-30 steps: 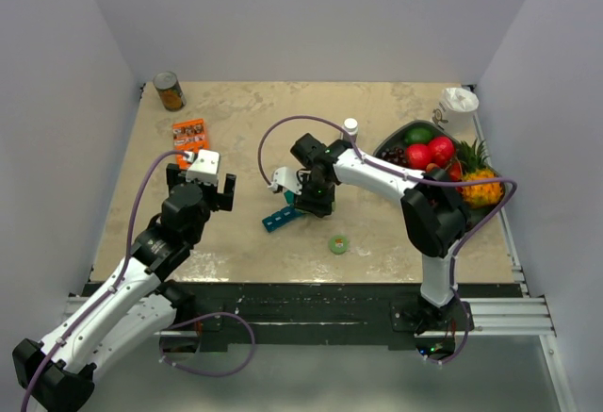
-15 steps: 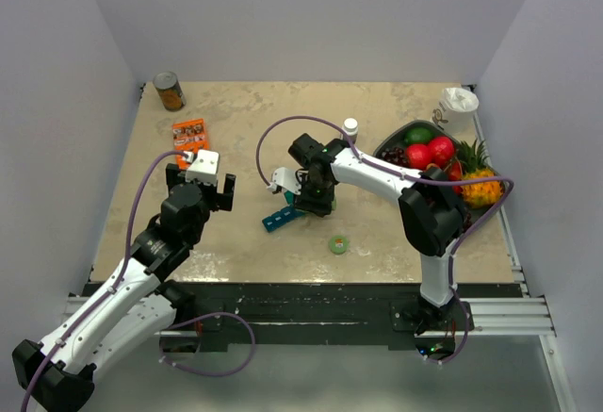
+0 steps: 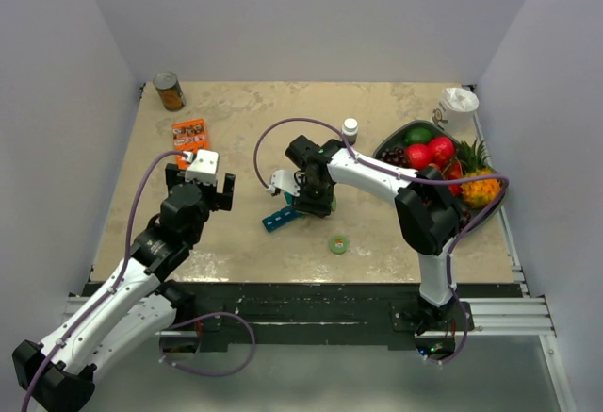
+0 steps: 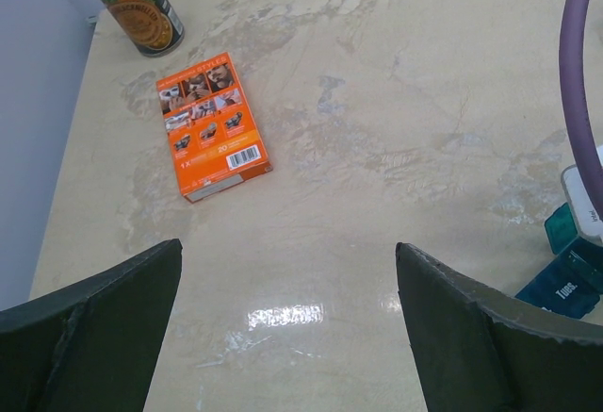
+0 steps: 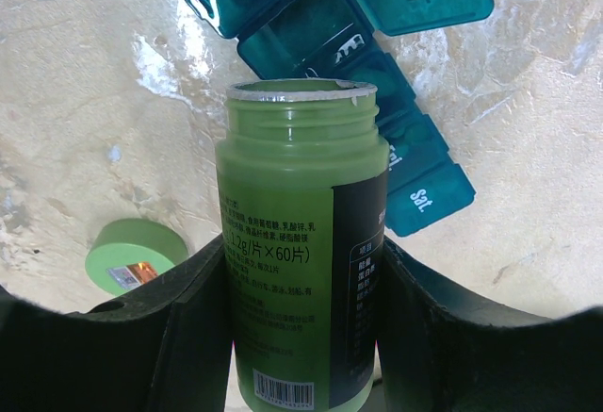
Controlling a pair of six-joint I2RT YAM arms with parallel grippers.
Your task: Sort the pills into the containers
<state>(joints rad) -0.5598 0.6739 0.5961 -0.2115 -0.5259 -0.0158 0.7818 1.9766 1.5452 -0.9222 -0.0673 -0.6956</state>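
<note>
Right gripper [image 5: 303, 329]: jaws closed about halfway onto a green pill bottle [image 5: 292, 242], one finger on each side of its labelled body. The bottle has no cap, and its open mouth points toward 12 o'clock in the right wrist view. Directly past the mouth lies the teal pill organiser [image 5: 311, 33], flat on the table [image 4: 396, 101] and running from 11 o'clock to 4 o'clock in that view. At least two of its lids are flipped open at the 12 o'clock end, and the "Sat." compartment at the 4 o'clock end is shut. The rim hides some of the middle compartments. I cannot tell whether the rim touches the strip, and I can make out no pills in the open cells. A green cap [image 5: 137, 256] lies on the table at 8 o'clock from the bottle, apart from the organiser. In the top view the organiser sits near the table's centre, at 7 o'clock from the right gripper. Left gripper [image 4: 287, 271]: jaws wide open, nothing between them, held above bare tabletop well to 9 o'clock of the organiser. An orange box [image 4: 212, 124] lies at 11 o'clock from it, with a tin can [image 4: 137, 7] beyond the box. A white-capped bottle [image 3: 350, 129] stands at 1 o'clock from the right gripper, just beside the grey fruit tray [image 3: 398, 137].
</note>
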